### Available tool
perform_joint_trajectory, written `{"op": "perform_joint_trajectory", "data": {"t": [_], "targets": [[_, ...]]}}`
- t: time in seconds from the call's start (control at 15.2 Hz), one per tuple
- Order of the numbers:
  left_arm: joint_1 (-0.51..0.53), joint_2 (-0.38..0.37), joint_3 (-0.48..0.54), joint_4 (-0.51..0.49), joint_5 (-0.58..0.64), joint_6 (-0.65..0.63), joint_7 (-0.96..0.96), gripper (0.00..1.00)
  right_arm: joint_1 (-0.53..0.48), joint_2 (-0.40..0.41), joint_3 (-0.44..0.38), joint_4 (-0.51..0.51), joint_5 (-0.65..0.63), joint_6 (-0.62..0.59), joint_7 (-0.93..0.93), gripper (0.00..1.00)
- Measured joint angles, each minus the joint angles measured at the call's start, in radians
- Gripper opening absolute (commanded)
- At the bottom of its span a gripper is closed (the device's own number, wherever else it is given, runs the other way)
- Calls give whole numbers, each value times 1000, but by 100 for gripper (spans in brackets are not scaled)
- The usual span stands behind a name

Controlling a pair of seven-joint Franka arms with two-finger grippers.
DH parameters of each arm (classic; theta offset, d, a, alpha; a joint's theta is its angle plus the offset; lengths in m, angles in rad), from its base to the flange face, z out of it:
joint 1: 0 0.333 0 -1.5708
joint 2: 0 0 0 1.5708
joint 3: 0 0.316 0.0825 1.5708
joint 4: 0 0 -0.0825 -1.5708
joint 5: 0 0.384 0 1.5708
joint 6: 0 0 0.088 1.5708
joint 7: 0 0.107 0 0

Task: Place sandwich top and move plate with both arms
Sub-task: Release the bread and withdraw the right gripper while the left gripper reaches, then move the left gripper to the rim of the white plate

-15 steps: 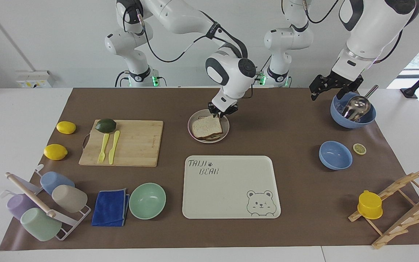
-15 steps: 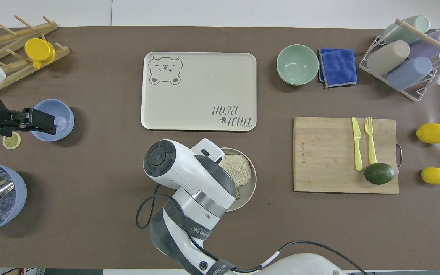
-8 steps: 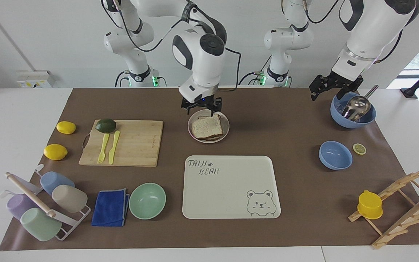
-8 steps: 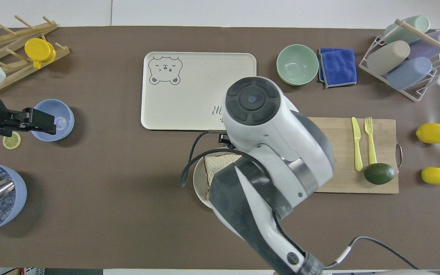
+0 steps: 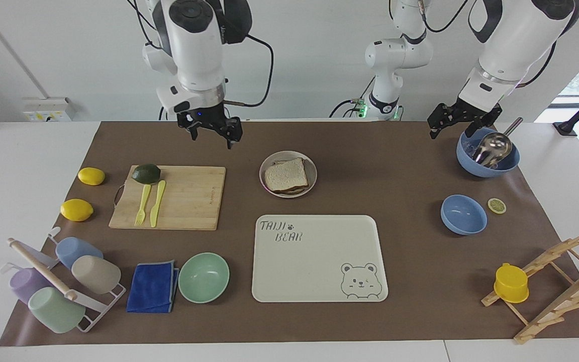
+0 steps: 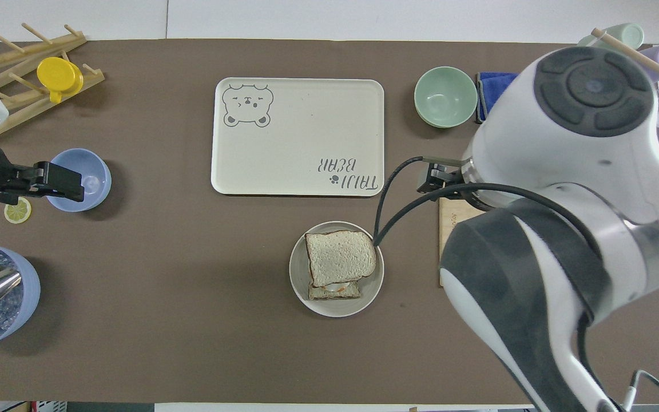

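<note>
The sandwich top (image 5: 284,175), a pale bread slice with a brown crust, lies on a toasted slice with egg (image 6: 334,289) in the small beige plate (image 5: 312,177). The top (image 6: 340,257) and the plate (image 6: 364,294) also show in the overhead view. My right gripper (image 5: 211,131) is open and empty. It hangs high over the mat by the cutting board's edge, well apart from the plate. My left gripper (image 5: 463,120) waits in the air by the small blue bowl.
The bear-printed tray (image 5: 319,261) lies farther from the robots than the plate. A cutting board (image 5: 184,201) with an avocado, knife and fork lies beside the plate toward the right arm's end. A mint bowl (image 5: 204,277), a blue cloth and a small blue bowl (image 5: 463,214) lie around.
My right gripper let go of the bread slice, rose and swung away toward the right arm's end of the table. The slice stays on the plate. The left arm has not moved.
</note>
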Motion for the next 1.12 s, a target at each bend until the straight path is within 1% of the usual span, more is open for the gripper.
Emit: {"op": "perform_joint_trajectory", "data": {"t": [0.2, 0.26, 0.39, 0.46, 0.59, 0.72, 0.92, 1.12], "targets": [[0, -6, -3, -19, 0, 9, -2, 100, -166, -15, -16, -6, 1, -31, -257, 100], [-1, -8, -7, -28, 0, 21, -9, 100, -192, -14, -37, -9, 1, -33, -322, 100], [-9, -21, -19, -70, -1, 63, -33, 100, -198, -11, -78, -12, 2, -36, -383, 100], [-29, -29, -25, -101, -6, 86, -54, 100, -197, -10, -83, -12, 2, -36, -387, 100], [-99, -35, -32, -161, -23, 135, -138, 100, -188, -9, -97, -12, 2, -36, -388, 100], [-172, -36, -37, -233, -50, 216, -209, 100, -181, -9, -128, -7, 3, -46, -411, 100], [-250, -31, -40, -337, -71, 341, -248, 100, -175, -9, -165, -1, 7, -54, -458, 100], [-312, -11, -41, -419, -76, 441, -267, 100, -171, -8, -168, 0, 8, -54, -461, 100]]}}
